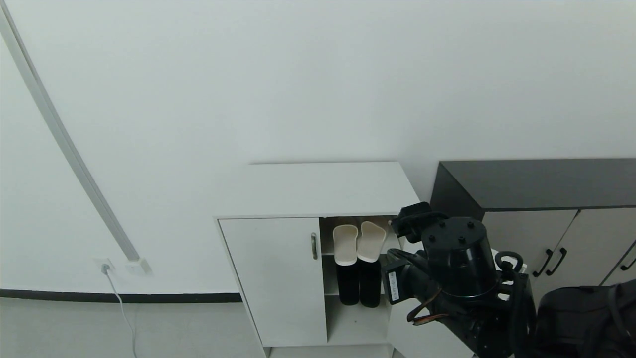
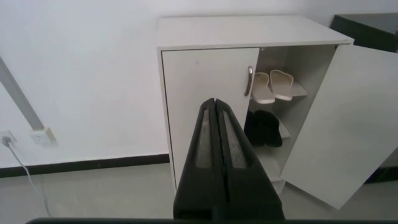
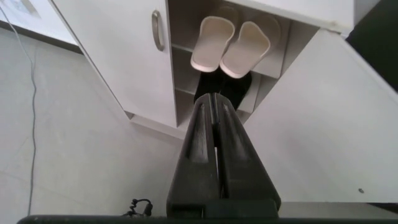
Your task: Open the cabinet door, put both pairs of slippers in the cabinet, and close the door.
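**A:** What sits farthest left?

**B:** A wall socket [image 1: 105, 268] low on the wall. A white cable [image 1: 124, 313] hangs from it to the floor.

**A:** And the left pincer?

**B:** The left pincer [image 2: 215, 101] is pressed together with nothing in it. It is out in front of the white cabinet [image 2: 249, 31], facing its left door [image 2: 199, 74].

**A:** How is that door?

**B:** Closed, with its metal handle [image 1: 313, 245] at the inner edge. Right of it the compartment stands open. The white slippers [image 1: 358, 242] lie side by side on the upper shelf, and the black slippers [image 1: 358, 286] are on the shelf below.

**A:** The right door?

**B:** The right door [image 2: 339, 143] is swung wide open. The right pincer [image 3: 216, 96] is also pressed together and empty, in front of the open compartment and near that door.

**A:** Past it?

**B:** A dark cabinet [image 1: 536, 181], just beside the white one.
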### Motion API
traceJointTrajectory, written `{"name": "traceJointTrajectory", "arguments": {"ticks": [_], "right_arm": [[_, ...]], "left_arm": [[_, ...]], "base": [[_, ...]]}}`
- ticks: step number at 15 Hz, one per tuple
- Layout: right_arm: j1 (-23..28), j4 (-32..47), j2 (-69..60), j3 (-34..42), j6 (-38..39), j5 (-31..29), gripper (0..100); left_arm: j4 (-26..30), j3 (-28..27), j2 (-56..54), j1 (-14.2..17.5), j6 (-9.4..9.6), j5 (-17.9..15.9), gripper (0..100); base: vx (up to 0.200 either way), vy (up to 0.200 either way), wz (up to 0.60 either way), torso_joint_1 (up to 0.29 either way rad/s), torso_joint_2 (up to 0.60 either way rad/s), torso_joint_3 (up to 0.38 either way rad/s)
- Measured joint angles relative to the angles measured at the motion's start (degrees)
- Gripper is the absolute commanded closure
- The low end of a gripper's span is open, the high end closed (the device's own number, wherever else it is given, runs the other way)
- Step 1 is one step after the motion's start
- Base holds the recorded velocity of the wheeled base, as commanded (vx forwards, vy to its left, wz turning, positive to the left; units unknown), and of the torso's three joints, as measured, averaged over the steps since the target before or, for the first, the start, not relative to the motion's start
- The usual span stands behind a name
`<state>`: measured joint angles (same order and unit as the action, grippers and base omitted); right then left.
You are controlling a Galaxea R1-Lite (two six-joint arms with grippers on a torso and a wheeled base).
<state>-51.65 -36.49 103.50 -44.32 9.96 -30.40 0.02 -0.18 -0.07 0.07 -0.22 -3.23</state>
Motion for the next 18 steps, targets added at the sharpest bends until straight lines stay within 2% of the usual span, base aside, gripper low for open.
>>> {"name": "traceJointTrajectory", "arguments": {"ticks": [3, 12, 18], "right_arm": [[0.0, -1.2, -0.2, 0.3, 0.0, 0.1, 100], [0.3, -2.5, -0.6, 1.6, -0.5, 0.2, 100], [0.5, -2.5, -0.7, 1.7, -1.3, 0.1, 100]], "left_arm": [[0.0, 0.0, 0.0, 0.0, -0.02, 0.0, 100], [0.0, 0.0, 0.0, 0.0, 0.01, 0.0, 100], [0.0, 0.0, 0.0, 0.0, 0.0, 0.0, 100]], "base": [[0.0, 0.0, 0.0, 0.162, -0.36, -0.191], [0.0, 0.0, 0.0, 0.005, -0.01, -0.005], [0.0, 0.0, -0.6, 0.004, 0.0, 0.002]]}}
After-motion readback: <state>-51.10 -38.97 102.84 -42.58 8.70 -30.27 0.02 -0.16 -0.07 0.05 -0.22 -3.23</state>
